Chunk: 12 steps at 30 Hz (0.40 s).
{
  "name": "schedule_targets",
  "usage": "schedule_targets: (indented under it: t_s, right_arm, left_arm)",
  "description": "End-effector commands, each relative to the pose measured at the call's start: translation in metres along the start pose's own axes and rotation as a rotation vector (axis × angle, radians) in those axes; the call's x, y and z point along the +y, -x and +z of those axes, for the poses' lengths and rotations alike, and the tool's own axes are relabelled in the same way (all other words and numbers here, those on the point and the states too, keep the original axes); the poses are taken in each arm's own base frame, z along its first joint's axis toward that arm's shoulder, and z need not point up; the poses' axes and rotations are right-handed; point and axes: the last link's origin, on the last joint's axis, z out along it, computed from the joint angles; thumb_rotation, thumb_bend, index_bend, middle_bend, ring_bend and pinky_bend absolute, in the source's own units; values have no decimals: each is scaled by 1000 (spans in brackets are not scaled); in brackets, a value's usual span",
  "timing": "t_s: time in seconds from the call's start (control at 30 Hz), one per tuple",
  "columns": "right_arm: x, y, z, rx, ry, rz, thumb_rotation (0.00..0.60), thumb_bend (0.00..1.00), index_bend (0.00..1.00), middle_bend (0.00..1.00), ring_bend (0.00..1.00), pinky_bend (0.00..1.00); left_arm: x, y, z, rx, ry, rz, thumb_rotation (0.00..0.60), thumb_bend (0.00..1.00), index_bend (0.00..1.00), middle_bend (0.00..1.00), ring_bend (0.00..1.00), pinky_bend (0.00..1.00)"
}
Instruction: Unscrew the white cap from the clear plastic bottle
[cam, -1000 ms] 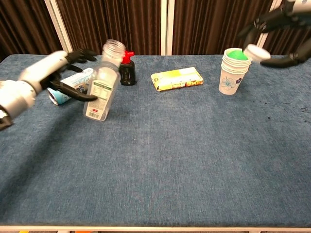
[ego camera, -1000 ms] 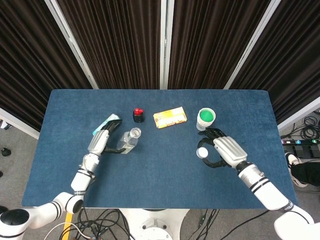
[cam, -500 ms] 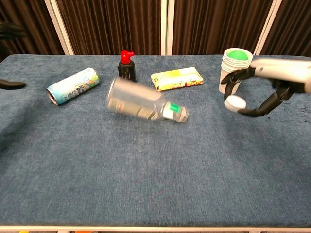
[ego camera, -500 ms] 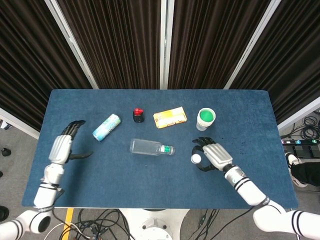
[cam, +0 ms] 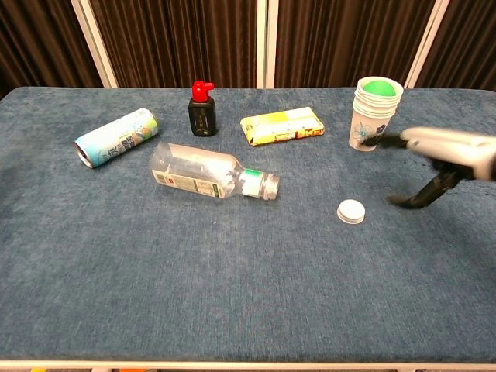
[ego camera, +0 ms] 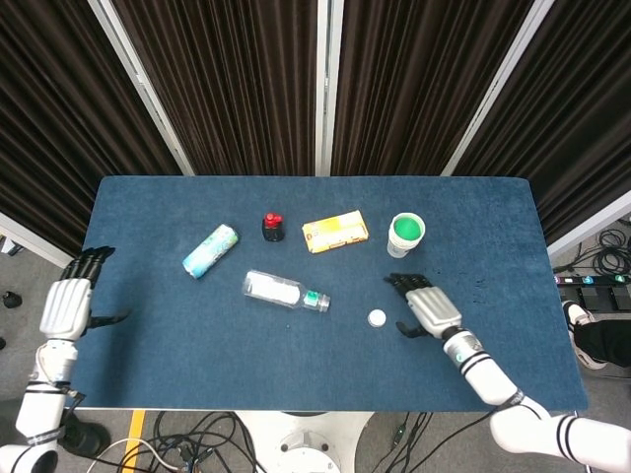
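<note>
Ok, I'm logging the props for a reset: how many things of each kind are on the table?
Bottles: 2, the clear plastic bottle and small black bottle
Cans: 1
Boxes: 1, yellow
Cup stacks: 1
Loose caps: 1, white cap
Total: 6

Blue cloth-covered table (ego camera: 197, 345) before me, dark curtains (ego camera: 237, 79) behind. Drink can (ego camera: 209, 250) lying on side at my far left, pale blue-green print. Small black bottle with red cap (cam: 201, 109) upright, right of can. Yellow box (ego camera: 335, 232) flat, right of black bottle, slightly angled. Stack of paper cups (cam: 373, 114) upright at right, something green (cam: 378, 87) in top cup
</note>
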Motion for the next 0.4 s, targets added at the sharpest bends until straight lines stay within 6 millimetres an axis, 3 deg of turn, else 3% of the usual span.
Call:
schedule_targets:
  t_s: [0.03,0.13,0.23,0.4]
  right_arm:
    - [28,-32,-41,159,54,55,600,269,0,8,0,0]
    - [54,-47,-80,280,106,68,600,268,0,15,0,0]
    - [71,-50,-118,357,151,72,600,268,0,9,0,0]
    - [80,-47,-163,454,191,77,600,269,0,0,0,0]
  left_arm:
    - [-16,-17,-18,17,-52,97,600,41,113,93,53,142]
    - [-28,-29,-33,53,-107,159,600,41,141,103,53,136]
    - [-38,-37,-53,69,-156,197,600,42,154,106,53,129]
    - [-41,-42,-82,75,-211,206,600,42,154,106,53,107]
